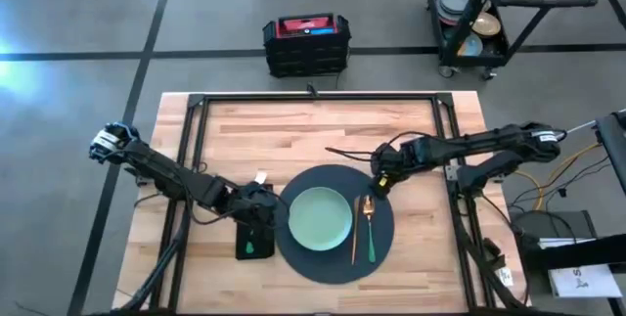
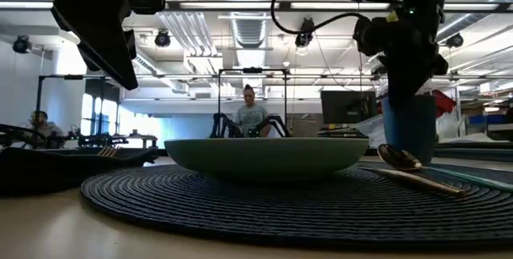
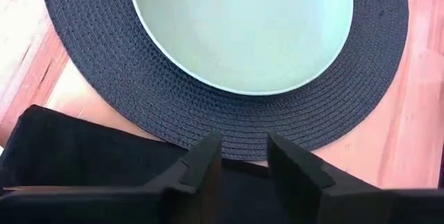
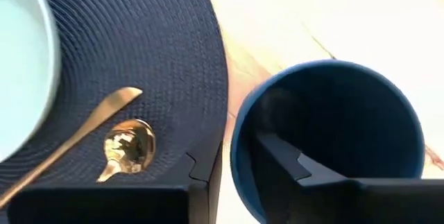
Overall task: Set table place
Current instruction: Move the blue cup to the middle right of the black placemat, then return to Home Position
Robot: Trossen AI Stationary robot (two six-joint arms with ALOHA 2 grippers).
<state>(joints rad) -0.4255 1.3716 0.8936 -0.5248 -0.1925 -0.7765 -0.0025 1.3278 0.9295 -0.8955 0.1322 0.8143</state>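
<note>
A pale green plate (image 1: 319, 219) sits in the middle of the dark round placemat (image 1: 333, 257) on the wood table (image 1: 293, 130). To the plate's right, a gold knife (image 1: 355, 233) and a green-handled spoon (image 1: 371, 228) lie on the mat. A black napkin (image 1: 256, 240) lies left of the mat with a green-handled piece (image 1: 250, 248) on it. My left gripper (image 3: 244, 156) stands open by a narrow gap over the napkin's (image 3: 83, 161) edge beside the mat. My right gripper (image 4: 243, 172) is open around the wall of the dark blue cup (image 4: 326, 127) at the mat's far right edge. My right gripper straddles the cup's rim and wall (image 4: 239, 156) on the side toward the placemat. One finger (image 4: 291, 168) is inside the cup and the other (image 4: 205, 182) outside. The fingers come from above. The cup (image 2: 409, 127) stands upright; whether its base is set down, I cannot tell.
A black metal rail frame (image 1: 191, 150) runs around the tabletop. Beyond the far edge stand a black crate (image 1: 305, 44) and a wheeled cart of dishes (image 1: 479, 18). A person (image 2: 252, 115) sits in the room behind. Bare wood lies far of the mat.
</note>
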